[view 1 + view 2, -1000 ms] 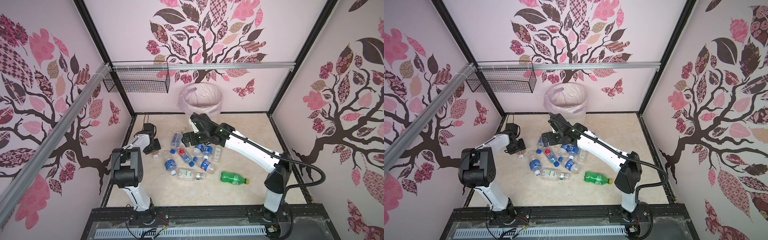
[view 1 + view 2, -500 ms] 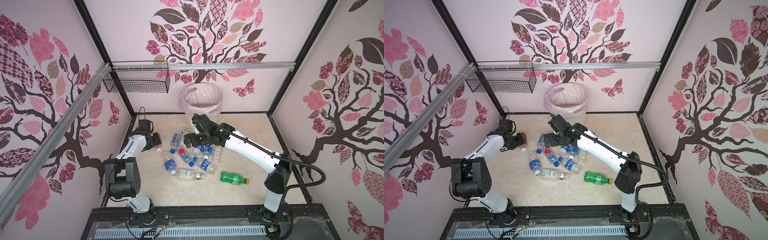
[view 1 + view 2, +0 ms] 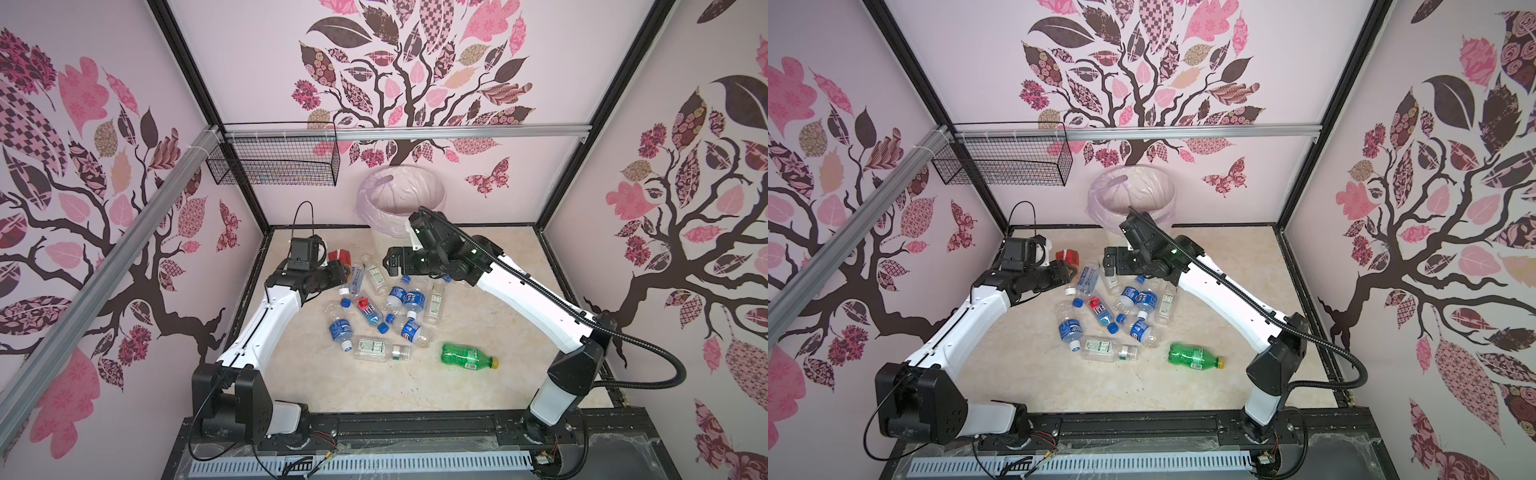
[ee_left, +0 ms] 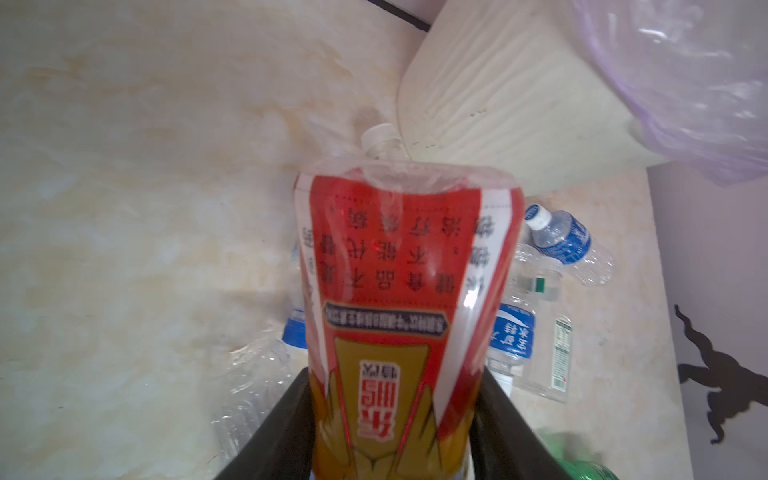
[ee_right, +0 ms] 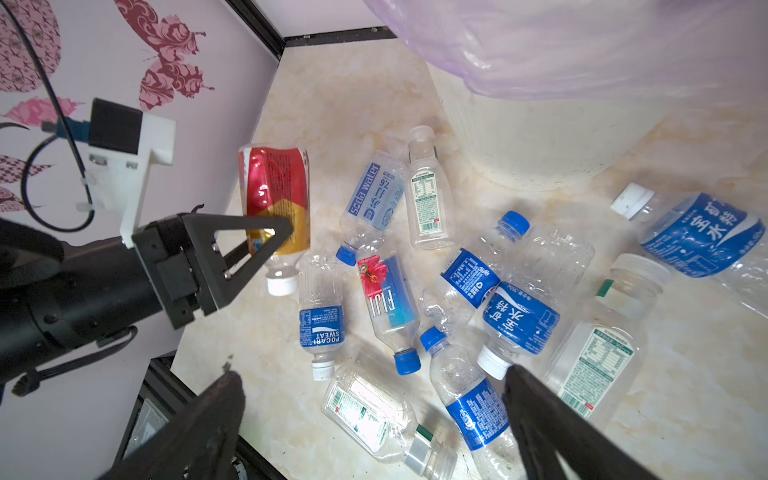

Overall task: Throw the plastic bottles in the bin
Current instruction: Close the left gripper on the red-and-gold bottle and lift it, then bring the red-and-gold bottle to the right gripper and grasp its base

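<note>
1. Gripped a red-labelled bottle [image 4: 409, 266] in the left gripper [image 4: 395, 419], jaws partly closed across the gold end of the label near the cap.
2. Could not tell whether that bottle hung clear of the floor; held it near the bin [image 4: 519, 95], beside the pile.
3. Spread the right gripper [image 5: 372, 374] wide and empty above the remaining plastic bottles [image 3: 374, 307], with the green bottle [image 3: 467, 356] lying apart.
4. Judged the bottles empty, light, thin-walled and easily dented, with slick labels; favoured a gentle hold across the mid-body.
</note>
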Motion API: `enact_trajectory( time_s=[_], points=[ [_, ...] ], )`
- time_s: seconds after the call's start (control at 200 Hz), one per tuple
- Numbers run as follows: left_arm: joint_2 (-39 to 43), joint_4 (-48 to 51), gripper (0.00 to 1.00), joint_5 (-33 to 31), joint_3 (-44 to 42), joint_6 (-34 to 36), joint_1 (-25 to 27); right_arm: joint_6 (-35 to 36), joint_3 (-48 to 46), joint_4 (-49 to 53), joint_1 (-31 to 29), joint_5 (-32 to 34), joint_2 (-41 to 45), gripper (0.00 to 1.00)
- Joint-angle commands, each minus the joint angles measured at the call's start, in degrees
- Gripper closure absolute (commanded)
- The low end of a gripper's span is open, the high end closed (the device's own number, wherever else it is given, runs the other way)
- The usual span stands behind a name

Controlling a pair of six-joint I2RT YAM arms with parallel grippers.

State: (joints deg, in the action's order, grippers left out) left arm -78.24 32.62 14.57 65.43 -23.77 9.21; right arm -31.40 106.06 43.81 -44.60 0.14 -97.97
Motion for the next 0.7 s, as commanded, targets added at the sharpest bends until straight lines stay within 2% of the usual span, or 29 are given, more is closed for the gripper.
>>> enact_trajectory(
  time_s=[0.0, 0.23, 0.41, 0.535, 0.695],
  points=[
    [1.04, -1.22, 0.47, 3.71, -0.96, 1.00, 2.63, -2.10, -1.50, -0.67, 1.46, -2.14, 3.12, 0.00],
    [3.38, -1.93, 0.47, 4.74, -3.12, -1.32, 6.63, -6.18, -10.15, -6.25, 4.61, -8.10, 7.55, 0.01],
    [5.80, -3.84, 0.47, 3.78, -5.09, -3.38, 12.99, -9.41, -14.78, -9.76, 6.31, -12.10, 8.48, 0.01],
    [6.00, -4.52, 0.47, 4.70, -5.13, -3.11, 17.01, -9.91, -15.73, -12.29, 6.60, -13.38, 8.50, 0.01],
    [5.85, -4.12, 0.47, 5.47, -4.12, -2.57, 18.94, -10.80, -15.61, -13.37, 6.70, -15.05, 7.37, 0.02]
  ],
)
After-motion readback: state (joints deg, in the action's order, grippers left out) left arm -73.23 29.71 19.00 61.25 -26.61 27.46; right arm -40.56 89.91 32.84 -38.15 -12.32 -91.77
